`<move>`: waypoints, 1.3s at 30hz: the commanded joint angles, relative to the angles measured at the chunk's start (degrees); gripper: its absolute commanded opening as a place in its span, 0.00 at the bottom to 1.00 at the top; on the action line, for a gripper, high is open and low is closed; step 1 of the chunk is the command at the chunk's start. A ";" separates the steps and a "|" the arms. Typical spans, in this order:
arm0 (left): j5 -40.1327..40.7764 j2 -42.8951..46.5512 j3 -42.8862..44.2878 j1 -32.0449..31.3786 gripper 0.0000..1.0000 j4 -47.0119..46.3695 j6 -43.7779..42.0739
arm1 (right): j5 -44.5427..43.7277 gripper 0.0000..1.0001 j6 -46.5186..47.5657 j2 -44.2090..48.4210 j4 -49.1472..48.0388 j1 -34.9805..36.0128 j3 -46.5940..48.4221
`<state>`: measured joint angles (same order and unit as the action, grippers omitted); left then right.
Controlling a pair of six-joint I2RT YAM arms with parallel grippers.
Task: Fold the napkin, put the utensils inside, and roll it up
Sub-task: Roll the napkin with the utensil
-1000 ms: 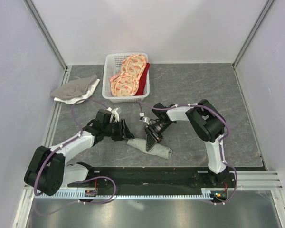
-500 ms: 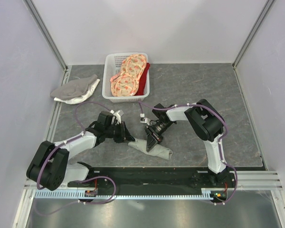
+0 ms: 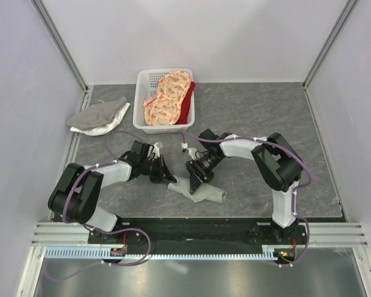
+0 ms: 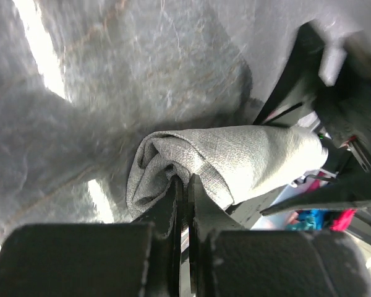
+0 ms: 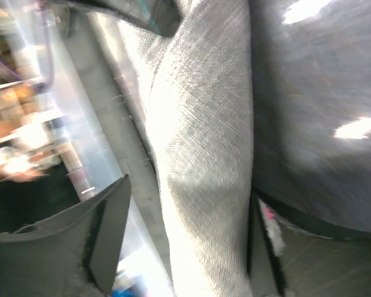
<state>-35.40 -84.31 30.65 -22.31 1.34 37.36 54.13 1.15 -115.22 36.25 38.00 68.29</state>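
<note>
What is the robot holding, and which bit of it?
The left fingers pinch the napkin at the edge of its rolled end. The right fingers stand open around it.

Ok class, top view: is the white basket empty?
No, the white basket holds orange-pink patterned cloths and a red cloth.

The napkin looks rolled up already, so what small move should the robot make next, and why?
Probably lift the right hand straight up off the napkin. That hand's jaws stand open astride the roll, gripping nothing, while the left hand is shut at the roll's end and may steady it; whether it pinches cloth is unclear.
</note>
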 commanded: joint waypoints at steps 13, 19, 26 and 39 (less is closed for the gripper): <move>-8.02 -7.71 7.57 3.49 0.02 4.54 -3.09 | -46.98 0.98 5.44 22.93 -16.38 13.32 -10.02; -8.90 -8.85 8.46 3.76 0.02 4.81 -3.17 | -52.81 0.98 5.45 20.48 -17.17 18.16 -10.81; -8.81 -9.73 9.68 3.94 0.02 4.81 -3.17 | -53.78 0.88 3.51 16.96 -16.65 19.48 -11.34; -13.29 -8.33 9.51 7.45 0.40 2.69 -0.89 | -57.29 0.55 -1.23 14.94 -16.39 19.57 -13.01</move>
<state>-46.15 -94.72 39.16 -16.99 5.28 36.60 0.10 1.61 -98.54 19.59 57.65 56.82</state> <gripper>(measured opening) 0.310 0.565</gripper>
